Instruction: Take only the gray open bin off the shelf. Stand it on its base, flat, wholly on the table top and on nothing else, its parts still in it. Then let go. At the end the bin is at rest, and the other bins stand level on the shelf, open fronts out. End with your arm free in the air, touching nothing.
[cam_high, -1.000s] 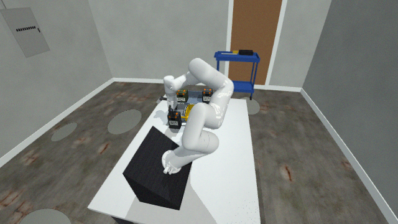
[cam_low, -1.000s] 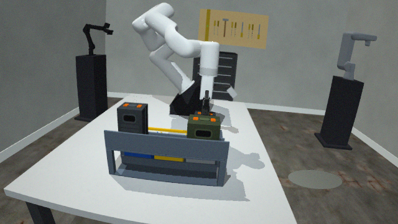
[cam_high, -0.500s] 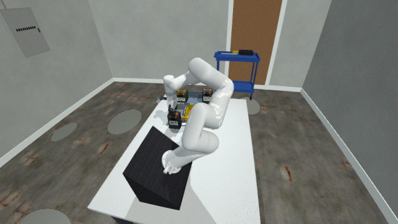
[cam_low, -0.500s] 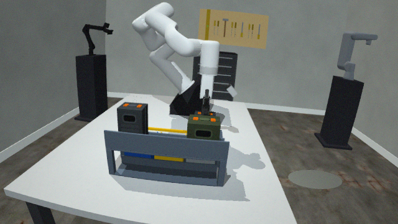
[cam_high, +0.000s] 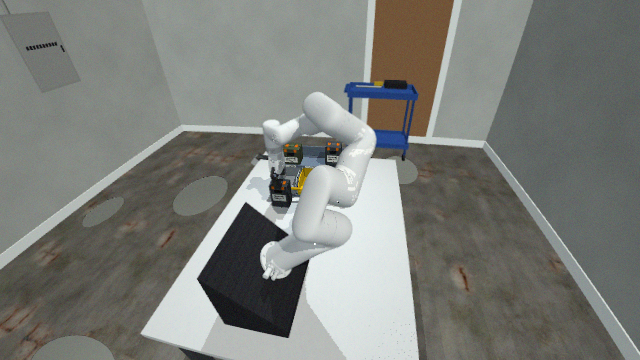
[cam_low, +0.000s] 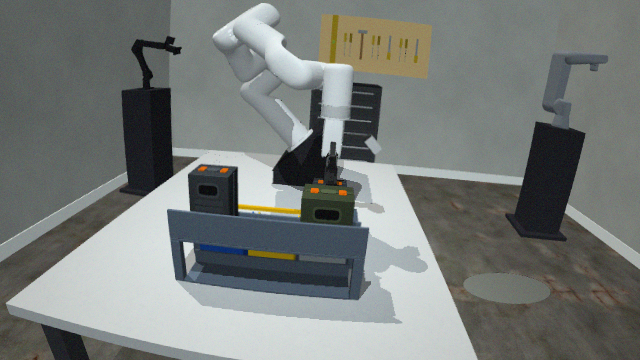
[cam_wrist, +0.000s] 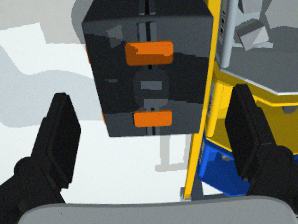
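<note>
The gray shelf (cam_low: 267, 250) stands on the white table (cam_low: 240, 260). Under its top board I see the edges of a blue bin (cam_low: 222, 249), a yellow bin (cam_low: 271, 255) and the gray open bin (cam_low: 322, 259). My gripper (cam_high: 274, 175) is open and points down over a black box with orange tabs (cam_high: 280, 192) that stands on the table before the shelf. In the wrist view the box (cam_wrist: 149, 56) lies between my spread fingers, and nothing is gripped. To its right are the yellow bin (cam_wrist: 206, 96) and the blue bin (cam_wrist: 220, 169). I cannot pick out the gray bin there.
A dark gray box (cam_low: 212, 190) and a green box (cam_low: 327, 204), both with orange tabs, stand on top of the shelf. The arm's black wedge base (cam_high: 252, 272) sits at the table's near end. A blue cart (cam_high: 382, 112) stands by the door.
</note>
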